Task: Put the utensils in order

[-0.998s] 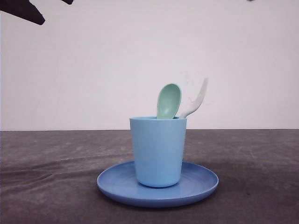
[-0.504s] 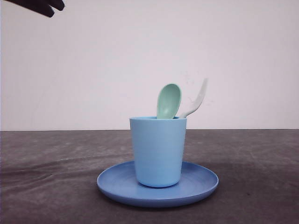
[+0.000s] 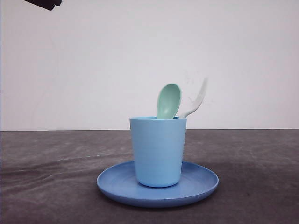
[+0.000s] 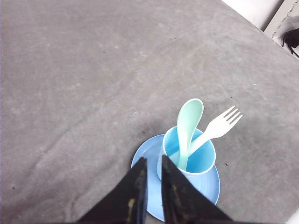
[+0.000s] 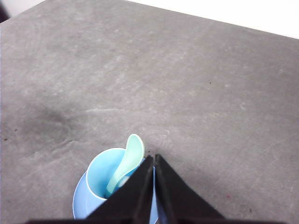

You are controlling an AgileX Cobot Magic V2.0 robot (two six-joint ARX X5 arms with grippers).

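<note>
A pale mint-green spoon (image 3: 168, 101) and a white fork (image 3: 198, 99) stand together in a light blue cup (image 3: 159, 151), handles down, heads leaning above the rim. The cup stands upright on a round blue plate (image 3: 201, 184). From above, the spoon (image 4: 188, 122) and fork (image 4: 222, 126) lean toward the same side of the cup (image 4: 203, 161). My left gripper (image 4: 153, 161) hangs high and away from the plate, shut and holding nothing. My right gripper (image 5: 154, 157) is also shut and empty, high and away from the cup (image 5: 100, 177).
The cup and plate sit mid-table on a dark grey cloth (image 3: 51, 177) with a white wall (image 3: 103, 60) behind. A dark piece of the left arm (image 3: 46, 3) shows at the top left corner. Open cloth lies all around the plate.
The dark left arm piece at the top left has risen and mostly left the front view. Cup, plate, spoon and fork have not moved.
</note>
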